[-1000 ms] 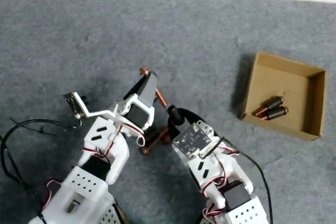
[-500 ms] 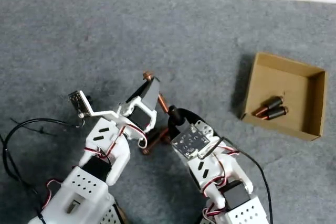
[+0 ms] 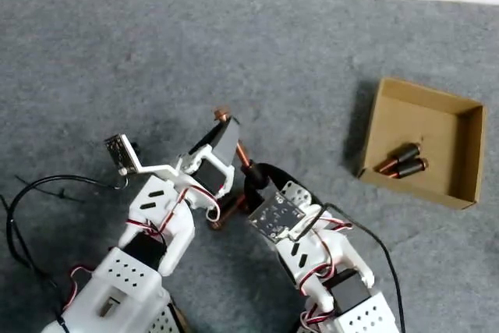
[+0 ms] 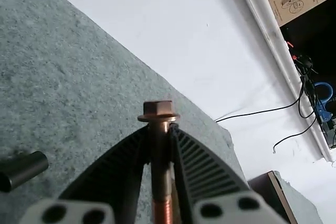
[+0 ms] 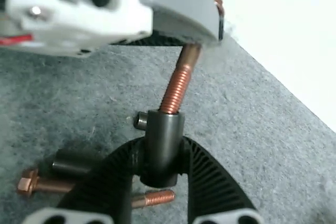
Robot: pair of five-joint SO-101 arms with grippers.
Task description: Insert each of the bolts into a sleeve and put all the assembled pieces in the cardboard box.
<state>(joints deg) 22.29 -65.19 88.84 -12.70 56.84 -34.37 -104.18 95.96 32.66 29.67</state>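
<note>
The left gripper (image 4: pixel 159 132) is clenched on a copper hex bolt (image 4: pixel 157 109), whose head juts past the jaws. The right gripper (image 5: pixel 161 153) grasps a black sleeve (image 5: pixel 164 129). The threaded tip meets the sleeve's mouth, its depth hidden, and a loose bolt (image 5: pixel 37 184) lies partly covered beyond those jaws.

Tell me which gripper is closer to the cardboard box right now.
Right. The right gripper, shut on the sleeve, sits on the side toward the cardboard box; the left gripper, shut on the bolt, is just past it, farther away.
</note>
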